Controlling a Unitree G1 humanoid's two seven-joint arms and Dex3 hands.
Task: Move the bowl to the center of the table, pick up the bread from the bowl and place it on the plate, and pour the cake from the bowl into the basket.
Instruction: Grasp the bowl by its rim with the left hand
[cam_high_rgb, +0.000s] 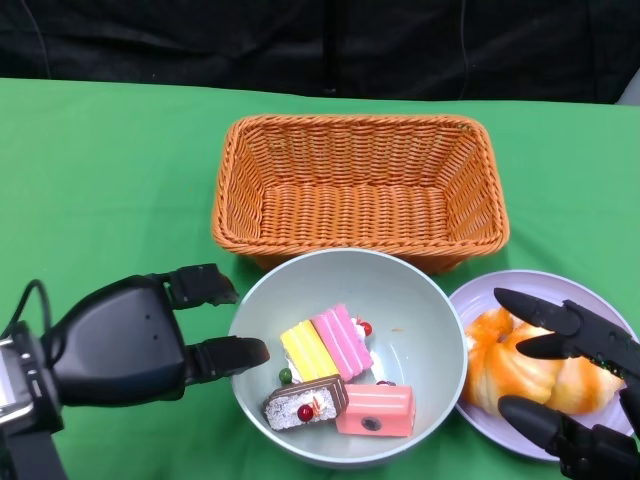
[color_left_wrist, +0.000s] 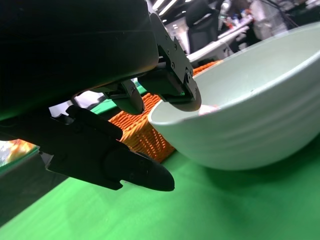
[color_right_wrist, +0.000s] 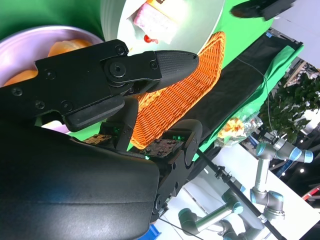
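Note:
The pale green bowl (cam_high_rgb: 420, 320) stands at the table's middle, just in front of the wicker basket (cam_high_rgb: 360, 190). Several cake pieces (cam_high_rgb: 335, 350) lie in it. The orange bread (cam_high_rgb: 500, 345) lies on the lilac plate (cam_high_rgb: 530, 282) to the bowl's right. My right hand (cam_high_rgb: 590, 345) is spread over the bread, with its fingers above and its thumb below. In the right wrist view its straight fingers (color_right_wrist: 125, 70) stand off the bread (color_right_wrist: 70, 46). My left hand (cam_high_rgb: 150, 335) is beside the bowl's left rim. One fingertip (color_left_wrist: 182, 97) is at the rim, and the thumb is apart from the bowl (color_left_wrist: 250, 115).
Green cloth (cam_high_rgb: 100, 200) covers the table, reaching far left of the basket. A black backdrop (cam_high_rgb: 300, 40) runs behind the far edge. The plate sits close to the table's front right corner. The basket (color_right_wrist: 175, 100) nearly touches the bowl's far rim.

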